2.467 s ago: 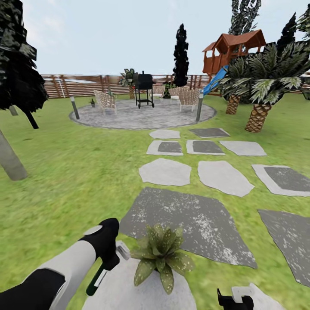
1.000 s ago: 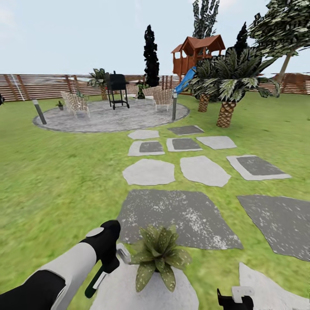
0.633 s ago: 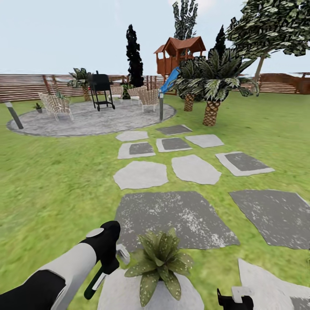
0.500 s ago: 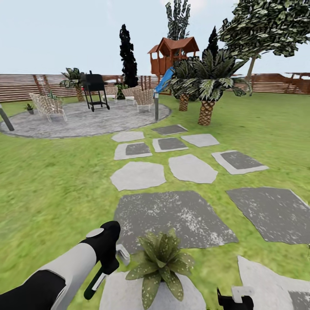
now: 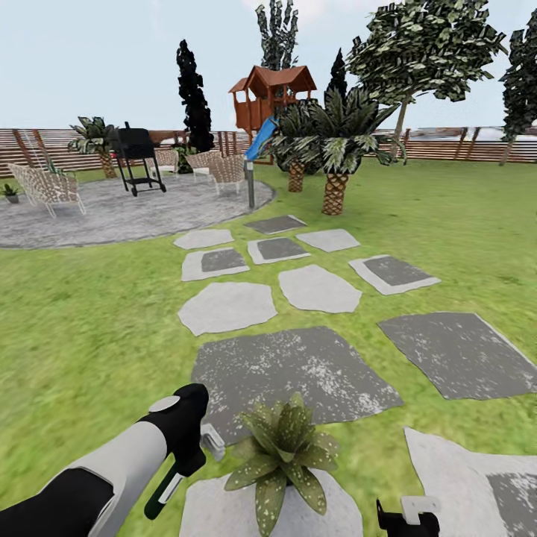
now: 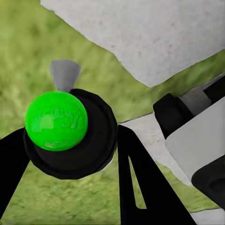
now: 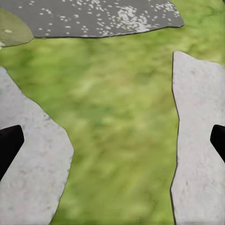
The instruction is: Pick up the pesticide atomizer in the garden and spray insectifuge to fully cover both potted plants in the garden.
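The garden [image 5: 89, 313] spreads wide: open lawn to left and right, a brown slat fence [image 5: 447, 145] closing the far edge, and a round paved patch [image 5: 112, 216] at the far left with chairs and a black grill [image 5: 138, 156] on it. Flat stepping stones [image 5: 227, 306] run from that patch toward the robot, with grass strips between them. Two palms [image 5: 335, 149] and a red playhouse [image 5: 272, 93] stand past the stones.

One potted plant [image 5: 287, 455] sits close in front on a pale stone [image 5: 224, 511], its leaves just beside the left arm's end. A second small plant [image 5: 10, 194] stands far off at the patch's left edge.

The left arm reaches forward and low over the grass edge. In the left wrist view the left gripper [image 6: 70, 154] has its black fingers [image 6: 140, 187] closed around the atomizer [image 6: 68, 133], a dark body with a bright green ball on top and a grey nozzle.

In the right wrist view the right gripper [image 7: 112, 140] hangs over grass between two pale stones, its fingers [image 7: 9, 143] spread wide with nothing between them.
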Robot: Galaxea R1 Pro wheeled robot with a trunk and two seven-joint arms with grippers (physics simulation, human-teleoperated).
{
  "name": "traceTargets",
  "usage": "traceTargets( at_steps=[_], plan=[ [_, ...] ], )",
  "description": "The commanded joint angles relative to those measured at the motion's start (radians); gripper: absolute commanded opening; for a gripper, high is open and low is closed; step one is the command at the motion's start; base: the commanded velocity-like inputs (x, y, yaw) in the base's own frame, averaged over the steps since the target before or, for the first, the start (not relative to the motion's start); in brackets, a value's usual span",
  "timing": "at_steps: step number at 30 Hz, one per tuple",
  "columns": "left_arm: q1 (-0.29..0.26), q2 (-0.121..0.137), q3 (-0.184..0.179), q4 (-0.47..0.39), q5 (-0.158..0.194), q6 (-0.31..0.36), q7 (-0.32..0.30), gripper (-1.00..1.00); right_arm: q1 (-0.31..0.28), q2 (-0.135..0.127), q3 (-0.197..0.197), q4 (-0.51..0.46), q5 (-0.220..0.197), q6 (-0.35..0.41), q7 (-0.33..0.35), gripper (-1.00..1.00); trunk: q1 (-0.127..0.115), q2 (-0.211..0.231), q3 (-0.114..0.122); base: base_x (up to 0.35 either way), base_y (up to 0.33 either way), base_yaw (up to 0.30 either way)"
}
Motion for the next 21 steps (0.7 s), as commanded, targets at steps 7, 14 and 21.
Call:
traceTargets(
  at_steps=[7,14,21],
  plan=[
    [0.014,-0.001,-0.005,-0.003,-0.013,0.004,-0.006,-1.0,-0.001,0.0,-0.006,0.0,0.011,-0.004,-0.004,1.0,0.0,0.0,-0.001,0.0,0.001,-0.001],
    [0.015,0.0,-0.006,-0.003,-0.012,0.005,-0.006,-1.0,-0.001,0.0,-0.006,0.0,0.011,-0.004,-0.004,1.0,0.0,0.0,0.002,0.0,0.0,-0.185],
    [0.015,0.0,-0.004,-0.003,-0.008,0.005,-0.006,-1.0,-0.001,0.0,-0.006,0.0,0.011,-0.004,-0.004,1.0,0.0,0.0,0.006,0.0,0.112,-0.275]
  ],
)
